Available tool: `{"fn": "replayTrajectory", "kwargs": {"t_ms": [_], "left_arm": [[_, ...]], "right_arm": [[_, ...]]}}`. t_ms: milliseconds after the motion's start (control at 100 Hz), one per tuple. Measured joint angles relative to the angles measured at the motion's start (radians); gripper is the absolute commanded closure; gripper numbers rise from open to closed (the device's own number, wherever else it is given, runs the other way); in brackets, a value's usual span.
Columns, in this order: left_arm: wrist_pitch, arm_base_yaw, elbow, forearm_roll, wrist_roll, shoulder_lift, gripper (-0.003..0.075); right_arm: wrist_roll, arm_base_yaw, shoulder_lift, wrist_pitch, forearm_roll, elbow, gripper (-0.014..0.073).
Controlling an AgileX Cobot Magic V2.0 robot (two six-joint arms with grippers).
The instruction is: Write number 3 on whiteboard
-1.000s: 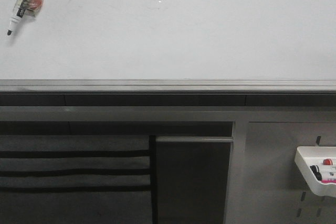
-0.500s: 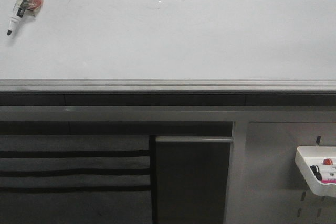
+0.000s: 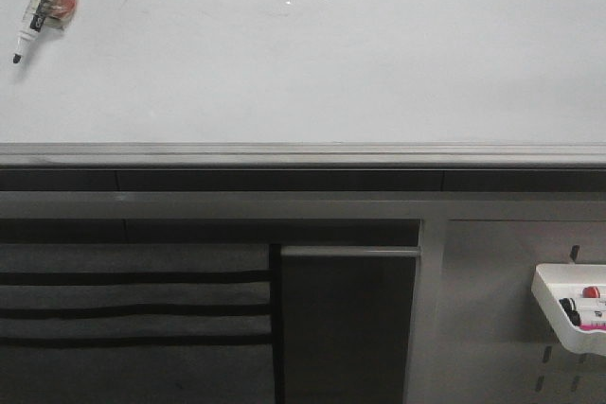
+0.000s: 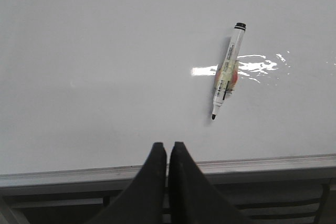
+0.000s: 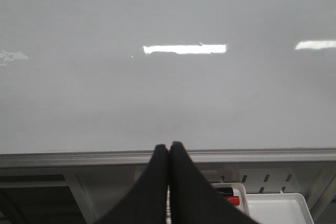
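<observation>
The whiteboard [image 3: 312, 63] lies flat and glossy, bare of any writing: no number 3 on it in any view, so by my reading the task has not begun. A marker [image 4: 227, 72] lies uncapped on the board, black tip exposed, something reddish showing behind its clear barrel; in the front view the marker [image 3: 43, 5] sits at the far left corner of the board, running diagonally with its tip toward the near left. The left gripper [image 4: 168, 153] hangs over the board's grey near edge strip [image 4: 252, 163], its fingers [image 4: 155, 182] pressed together and holding nothing. From there the marker lies out ahead and off to one side, well apart from the fingertips, tip end nearer them, long axis only slightly off the line the fingers point along. The right gripper [image 5: 169, 153] hovers over the same edge farther right, its fingers [image 5: 184, 187] also closed tight and empty, a small white tray [image 5: 262, 205] of markers below them. The left arm is clearly nearer, so I judge the pickup is its job: spread, reach forward and turn the wrist to cross the barrel
</observation>
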Motion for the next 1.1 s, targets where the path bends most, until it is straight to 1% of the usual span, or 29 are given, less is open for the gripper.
{"fn": "replayTrajectory", "kwargs": {"t_ms": [80, 130, 170, 180, 200, 230, 240, 250, 260, 270, 300, 340, 360, 400, 440, 620, 780, 910, 1010, 1100], "left_arm": [[0.0, 0.0, 0.0, -0.002, 0.0, 0.0, 0.0731], [0.0, 0.0, 0.0, -0.002, 0.0, 0.0, 0.0689], [0.0, 0.0, 0.0, -0.002, 0.0, 0.0, 0.0616], [0.0, 0.0, 0.0, -0.002, 0.0, 0.0, 0.0601], [0.0, 0.0, 0.0, -0.002, 0.0, 0.0, 0.055], [0.0, 0.0, 0.0, -0.002, 0.0, 0.0, 0.0456], [0.0, 0.0, 0.0, -0.002, 0.0, 0.0, 0.0437], [0.0, 0.0, 0.0, -0.002, 0.0, 0.0, 0.0418], [0.0, 0.0, 0.0, -0.002, 0.0, 0.0, 0.038], [0.0, 0.0, 0.0, -0.002, 0.0, 0.0, 0.0361], [0.0, 0.0, 0.0, -0.002, 0.0, 0.0, 0.0278], [0.0, 0.0, 0.0, -0.002, 0.0, 0.0, 0.0216], [0.0, 0.0, 0.0, -0.002, 0.0, 0.0, 0.0182], [0.0, 0.0, 0.0, -0.002, 0.0, 0.0, 0.0158], [0.0, 0.0, 0.0, -0.002, 0.0, 0.0, 0.0155], [0.0, 0.0, 0.0, -0.004, 0.0, 0.0, 0.0181], [0.0, 0.0, 0.0, -0.011, 0.0, 0.0, 0.0222], [0.0, 0.0, 0.0, -0.05, 0.0, 0.0, 0.0262], [-0.007, 0.0, 0.0, -0.062, 0.0, 0.006, 0.0283], [-0.014, -0.018, 0.006, -0.07, 0.014, 0.038, 0.0291]], "right_arm": [[0.0, 0.0, 0.0, -0.002, 0.0, 0.0, 0.0657], [0.0, 0.0, 0.0, -0.009, 0.0, 0.0, 0.0611], [0.0, 0.0, 0.001, -0.011, 0.0, 0.0, 0.0538], [0.0, 0.0, 0.001, -0.013, 0.0, 0.0, 0.0507], [0.0, 0.0, 0.002, -0.013, 0.0, 0.0, 0.0473], [0.0, 0.0, 0.002, -0.015, 0.0, 0.0, 0.0382], [0.0, 0.0, 0.002, -0.018, 0.0, 0.0, 0.0364], [0.0, 0.0, 0.002, -0.018, 0.0, 0.0, 0.0327], [0.0, 0.0, 0.002, -0.02, 0.0, 0.0, 0.0309], [0.0, 0.0, 0.002, -0.022, 0.0, 0.0, 0.0291], [0.0, 0.0, 0.002, -0.028, -0.002, 0.0, 0.0207], [0.0, 0.0, 0.002, -0.036, -0.002, 0.0, 0.013], [0.0, 0.0, 0.002, -0.037, -0.002, 0.0, 0.011], [0.0, 0.0, 0.002, -0.042, -0.002, 0.0, 0.0068], [0.0, 0.0, 0.002, -0.044, -0.002, 0.0, 0.005], [0.0, 0.0, 0.002, -0.044, -0.004, 0.0, 0.0052], [-0.002, 0.0, 0.002, -0.045, -0.004, 0.0, 0.0052], [-0.002, 0.0, 0.002, -0.046, 0.0, 0.0, 0.0052], [-0.002, 0.0, 0.007, -0.046, 0.047, 0.0, 0.0053], [-0.031, 0.014, 0.016, -0.046, 0.136, 0.0, 0.0053]]}}
